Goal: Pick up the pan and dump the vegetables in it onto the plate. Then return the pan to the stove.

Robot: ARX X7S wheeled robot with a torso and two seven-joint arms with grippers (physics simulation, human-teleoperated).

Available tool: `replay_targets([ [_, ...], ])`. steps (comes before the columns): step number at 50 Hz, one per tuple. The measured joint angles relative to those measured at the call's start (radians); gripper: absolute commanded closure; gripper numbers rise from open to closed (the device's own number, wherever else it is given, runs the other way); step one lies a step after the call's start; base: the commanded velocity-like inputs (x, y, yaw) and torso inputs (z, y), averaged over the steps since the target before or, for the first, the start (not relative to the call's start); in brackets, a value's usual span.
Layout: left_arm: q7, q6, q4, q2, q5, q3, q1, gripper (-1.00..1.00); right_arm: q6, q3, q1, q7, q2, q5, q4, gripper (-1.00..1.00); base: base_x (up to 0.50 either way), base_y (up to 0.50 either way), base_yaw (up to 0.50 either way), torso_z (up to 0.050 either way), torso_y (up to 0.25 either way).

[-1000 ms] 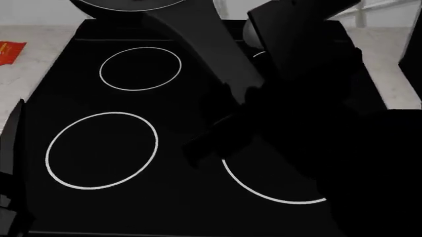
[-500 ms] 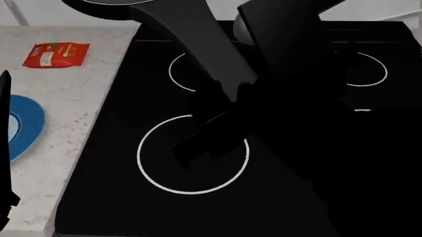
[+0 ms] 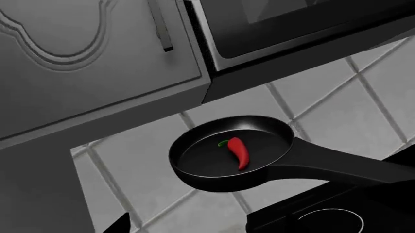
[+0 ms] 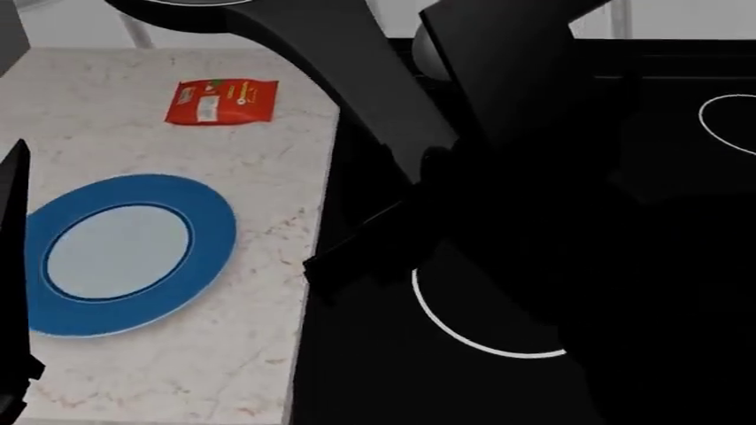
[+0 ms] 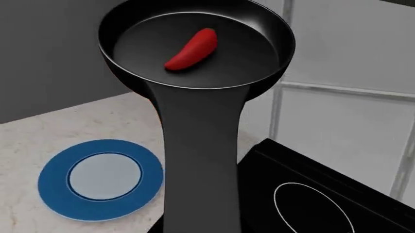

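Pale speckled stone forms the desk (image 4: 142,80) on the left of the head view, with a black glass stove (image 4: 661,266) beside it on the right and grey-white wall tiles (image 3: 363,111) behind.

At the centre of the head view the right hand (image 4: 408,199) is a mass of black on black, wrapped about the long handle of the pan (image 5: 194,43); its fingers cannot be made out singly, but the pan hangs in the air from this grip alone. The left hand shows only as a dark sliver at that view's left edge, and whether it is wide or narrow cannot be told.

Moving outward, the head view cuts off the pan's bowl at the top edge, so its contents are hidden there. Both wrist views show them: one small red chili pepper (image 5: 191,48) lies on the pan's floor, and the left wrist view also shows its short green stem. That view places the pan high in front of the tiles, under a grey cabinet (image 3: 84,58) and a dark appliance.

Below and left of the pan, a blue-rimmed plate (image 4: 201,266) with a pale centre lies flat on the desk, close beside the stove's edge. Farther back on the desk lies a flat red packet (image 4: 222,102); it carries small print and a white label, too small to read. White burner rings (image 4: 473,328) mark the stove glass.
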Motion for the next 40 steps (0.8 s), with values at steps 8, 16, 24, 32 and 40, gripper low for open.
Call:
replay_targets([
  [8,0.000,0.007,0.000,0.001,0.010,0.010,0.000,-1.00,-0.006,-0.003,-0.002,-0.001,0.002,-0.004,0.000,1.00,0.02,0.50,0.00,0.000,0.001],
  [16,-0.021,0.038,0.000,0.017,0.051,0.061,0.000,-1.00,-0.015,-0.006,-0.007,-0.006,0.004,-0.016,0.009,1.00,0.01,0.43,0.00,0.002,0.001],
  [24,-0.122,0.138,0.000,0.096,0.174,0.217,0.000,-1.00,-0.016,-0.030,0.004,-0.015,0.005,-0.064,0.032,1.00,0.00,0.00,0.00,0.000,0.000],
  [32,-0.212,0.229,0.000,0.164,0.285,0.362,0.000,-1.00,0.000,-0.091,0.023,-0.025,0.012,-0.176,0.048,1.00,0.00,0.00,0.00,0.000,0.001],
  [40,-0.253,0.275,0.000,0.197,0.338,0.433,0.000,-1.00,0.013,-0.158,0.032,-0.032,0.024,-0.272,0.036,1.00,0.00,0.00,0.00,0.000,0.001],
])
